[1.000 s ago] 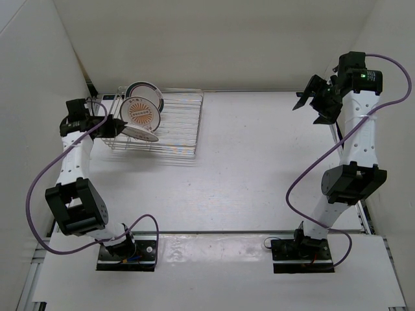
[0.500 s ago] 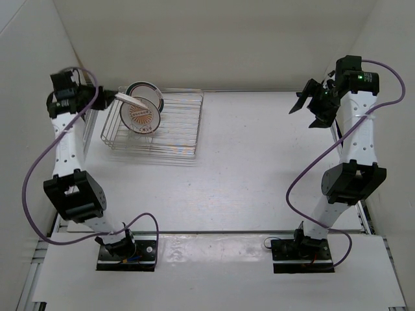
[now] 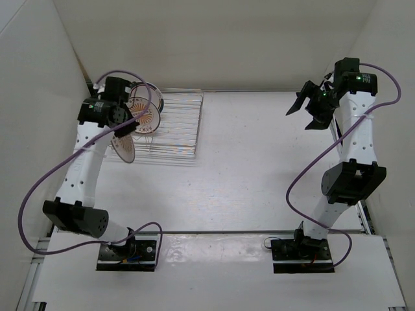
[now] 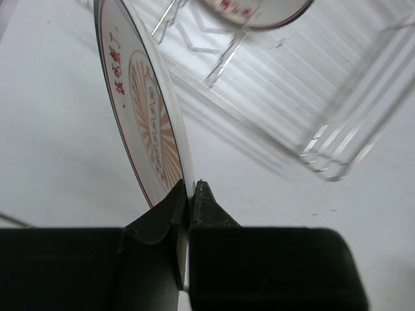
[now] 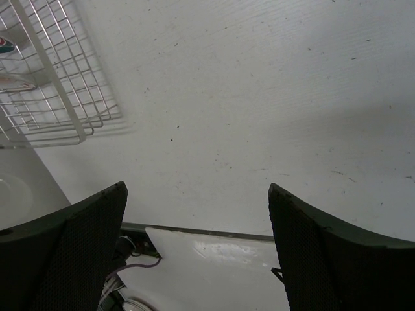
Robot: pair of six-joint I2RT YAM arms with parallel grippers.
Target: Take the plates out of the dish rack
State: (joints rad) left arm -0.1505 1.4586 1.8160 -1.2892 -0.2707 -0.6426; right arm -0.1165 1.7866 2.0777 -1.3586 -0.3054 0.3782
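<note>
Plates: one sunburst plate is pinched edge-on by its rim in the left gripper, clear of the dish rack at its near-left corner. Half a second ago it was higher, at the far left. Second sunburst plate and dark-rimmed plate stand racked, partly masked by the left arm. Right gripper is spread wide over the table, well apart.

Plates, three: one sunburst plate, a second sunburst plate, one dark-rimmed plate. Dish rack, one. Robot arms, two: left arm, right arm.
</note>
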